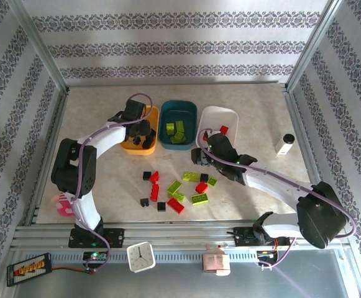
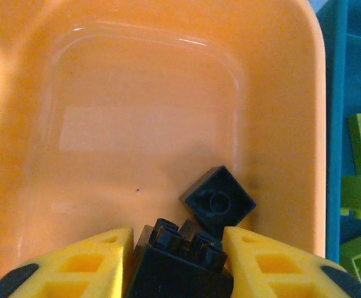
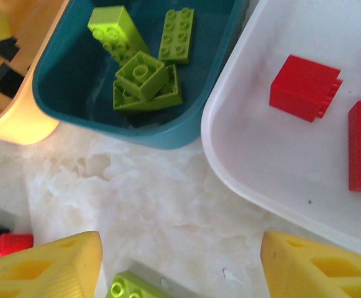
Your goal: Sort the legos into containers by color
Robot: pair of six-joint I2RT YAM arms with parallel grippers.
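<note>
R pincer (image 3: pixel 180 242) spread wide over tabletop (image 3: pixel 137 198), lime brick (image 3: pixel 127 288) right btwn its tips, teal tray (image 3: pixel 168 136) ahead-left. Farther off, L pincer (image 2: pixel 177 231) clamps black brick (image 2: pixel 180 267) above orange tray (image 2: pixel 137 124). Looks like a straight drop.

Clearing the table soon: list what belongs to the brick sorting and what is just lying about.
Job: orange tray, teal tray, white tray, loose bricks, held black brick.
Lying about: white capped cylinder, alarm clock, pink object.
</note>
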